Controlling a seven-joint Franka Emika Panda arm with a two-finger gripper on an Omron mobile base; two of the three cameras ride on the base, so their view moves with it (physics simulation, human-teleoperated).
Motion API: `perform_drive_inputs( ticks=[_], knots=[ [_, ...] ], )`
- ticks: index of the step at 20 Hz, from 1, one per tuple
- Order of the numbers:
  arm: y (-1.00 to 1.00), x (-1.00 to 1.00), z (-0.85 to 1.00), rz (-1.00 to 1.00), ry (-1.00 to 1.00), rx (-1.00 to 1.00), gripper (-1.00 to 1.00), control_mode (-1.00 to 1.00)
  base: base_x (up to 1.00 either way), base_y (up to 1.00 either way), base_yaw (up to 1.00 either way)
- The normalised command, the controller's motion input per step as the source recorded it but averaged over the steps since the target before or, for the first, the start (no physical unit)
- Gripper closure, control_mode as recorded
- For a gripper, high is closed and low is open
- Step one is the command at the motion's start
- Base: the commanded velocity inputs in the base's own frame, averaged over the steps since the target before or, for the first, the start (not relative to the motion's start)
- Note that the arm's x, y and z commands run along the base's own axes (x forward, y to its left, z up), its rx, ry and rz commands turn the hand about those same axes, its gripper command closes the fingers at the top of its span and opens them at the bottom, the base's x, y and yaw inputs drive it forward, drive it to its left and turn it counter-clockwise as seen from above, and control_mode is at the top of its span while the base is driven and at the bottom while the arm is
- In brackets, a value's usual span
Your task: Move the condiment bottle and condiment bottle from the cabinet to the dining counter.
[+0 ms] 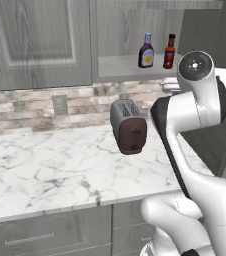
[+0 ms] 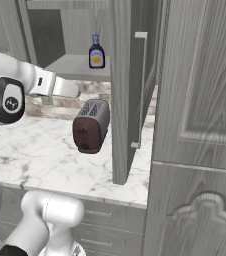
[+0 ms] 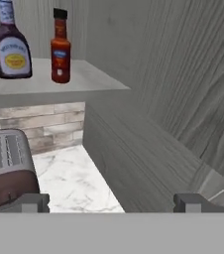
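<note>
Two condiment bottles stand upright side by side near the front edge of the open cabinet shelf (image 1: 120,67): one dark, round-bodied sauce bottle (image 1: 146,51) with a yellow label and one slim red hot-sauce bottle (image 1: 169,52) beside it, apart. One toaster (image 1: 128,126) sits on the marble worktop (image 1: 50,165) below the shelf, by the brick backsplash. The gripper (image 3: 111,202) hangs below the shelf with its jaws spread wide, grasping nothing

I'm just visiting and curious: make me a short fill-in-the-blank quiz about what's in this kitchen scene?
1. Two condiment bottles stand on the cabinet ____.
2. The dark wide bottle has a ____ label.
3. The appliance on the marble counter is a ____.
4. The gripper holds ____.

Missing words: shelf; yellow; toaster; nothing
</note>
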Motion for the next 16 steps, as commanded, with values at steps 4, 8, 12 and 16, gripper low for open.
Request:
perform_drive_inputs(
  ticks=[4,8,12,16],
  knots=[
    [0.09,0.40,0.14,0.00,0.10,0.00,-1.00,-1.00,0.00,0.00,0.00],
    [0.17,0.36,0.01,0.00,0.01,0.00,-1.00,-1.00,0.00,0.00,0.00],
    [0.14,0.32,0.00,0.00,-0.08,0.01,-1.00,-1.00,0.00,0.00,0.00],
    [0.18,0.34,0.00,0.00,-0.12,0.03,-1.00,-1.00,0.00,0.00,0.00]
  ],
)
